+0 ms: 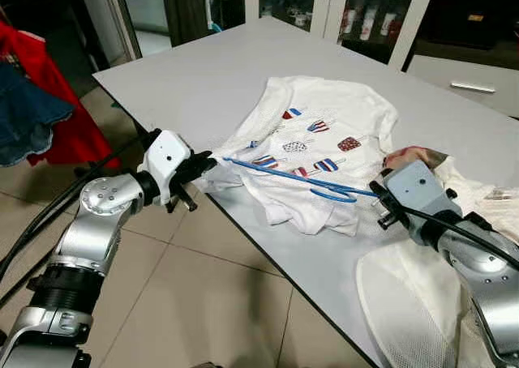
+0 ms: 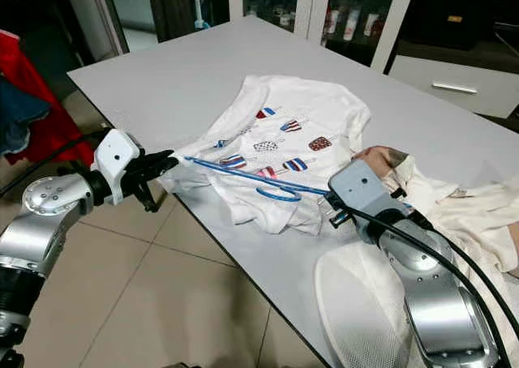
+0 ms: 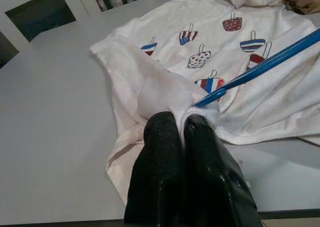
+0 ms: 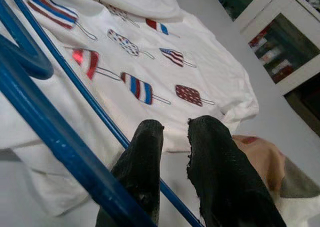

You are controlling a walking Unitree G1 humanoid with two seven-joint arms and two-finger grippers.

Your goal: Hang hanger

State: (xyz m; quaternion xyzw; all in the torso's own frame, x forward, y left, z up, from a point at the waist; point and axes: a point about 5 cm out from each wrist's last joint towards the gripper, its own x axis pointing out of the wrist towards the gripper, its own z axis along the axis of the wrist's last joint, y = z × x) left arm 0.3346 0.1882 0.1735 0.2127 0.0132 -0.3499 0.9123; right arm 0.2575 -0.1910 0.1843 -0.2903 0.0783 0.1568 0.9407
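The blue hanger (image 1: 292, 178) lies across the white T-shirt (image 1: 324, 117) on the grey worktop (image 1: 203, 68), long axis running from centre-left to centre-right of the head view. The left hand (image 1: 203, 167) is pinched shut on shirt fabric at the hanger's left tip. The right hand (image 4: 172, 152) sits at the opposite end, fingers slightly apart, one bar passing over the left finger and another under it; contact unclear.
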